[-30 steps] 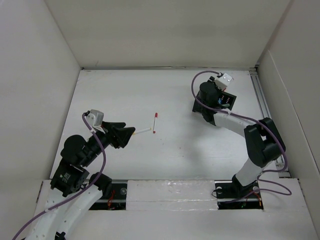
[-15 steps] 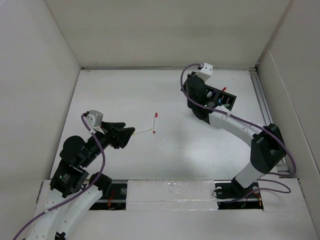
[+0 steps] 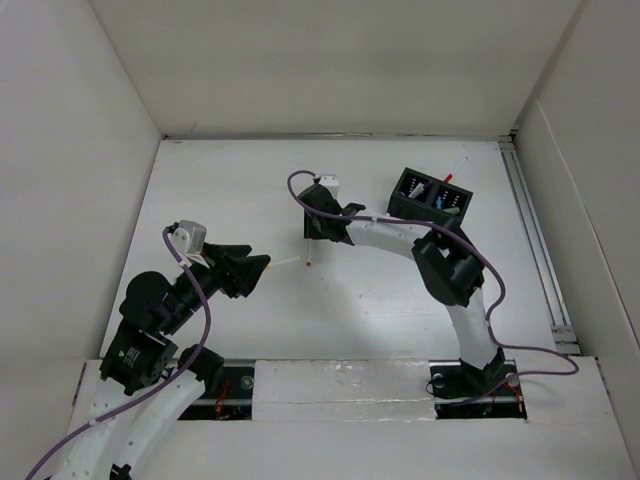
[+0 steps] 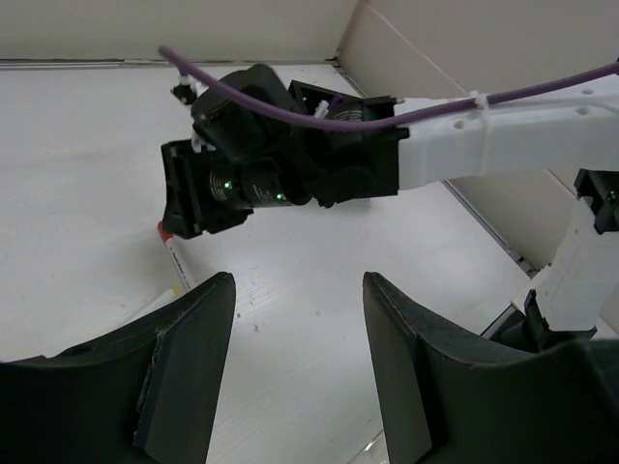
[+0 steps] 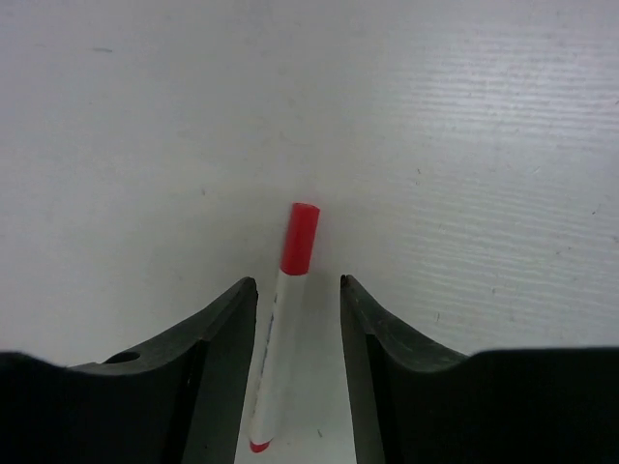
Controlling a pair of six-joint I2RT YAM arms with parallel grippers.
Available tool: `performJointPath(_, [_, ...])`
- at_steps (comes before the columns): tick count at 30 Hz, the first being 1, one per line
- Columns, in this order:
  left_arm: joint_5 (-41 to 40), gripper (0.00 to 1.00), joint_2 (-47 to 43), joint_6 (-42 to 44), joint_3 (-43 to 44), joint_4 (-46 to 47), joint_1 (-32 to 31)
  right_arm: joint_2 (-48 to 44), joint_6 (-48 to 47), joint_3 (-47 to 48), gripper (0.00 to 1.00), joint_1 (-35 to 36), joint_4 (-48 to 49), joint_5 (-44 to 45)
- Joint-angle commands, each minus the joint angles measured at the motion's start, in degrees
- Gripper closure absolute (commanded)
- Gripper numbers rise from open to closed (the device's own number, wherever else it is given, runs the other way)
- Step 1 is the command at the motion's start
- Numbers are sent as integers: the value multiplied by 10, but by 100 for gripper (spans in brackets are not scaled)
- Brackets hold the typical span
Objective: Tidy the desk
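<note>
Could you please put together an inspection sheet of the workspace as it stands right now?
Surface: matte-white desk, no spills seen.
Job's things: red-capped white marker lying flat; thin white pen near it; black two-compartment organizer box holding pens.
Clutter: nothing seen.
Grippers: right gripper open, straddling the marker; left gripper open, empty.
Cables: purple cable along each arm, not snagged.
Surroundings: white walls; metal rail along the right edge.

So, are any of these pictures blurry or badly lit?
Top view: even soft light, faint shadows on the desk. Left wrist view: the left hand's fingers look soft. Right wrist view: the red-capped marker is sharp, the right hand's fingers softer.
</note>
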Motion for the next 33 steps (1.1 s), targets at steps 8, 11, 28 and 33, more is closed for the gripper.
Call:
performJointPath(8, [9, 48, -5, 5, -3, 23, 3, 69, 43, 73, 56, -6, -25, -16])
performJointPath(11, [6, 48, -7, 5, -2, 24, 3, 83, 43, 69, 80, -1, -34, 1])
performJointPath(28, [12, 48, -11, 5, -4, 28, 3, -113, 34, -224, 85, -6, 0, -2])
performJointPath(33, [13, 48, -8, 6, -3, 25, 3, -120, 36, -217, 74, -6, 0, -12])
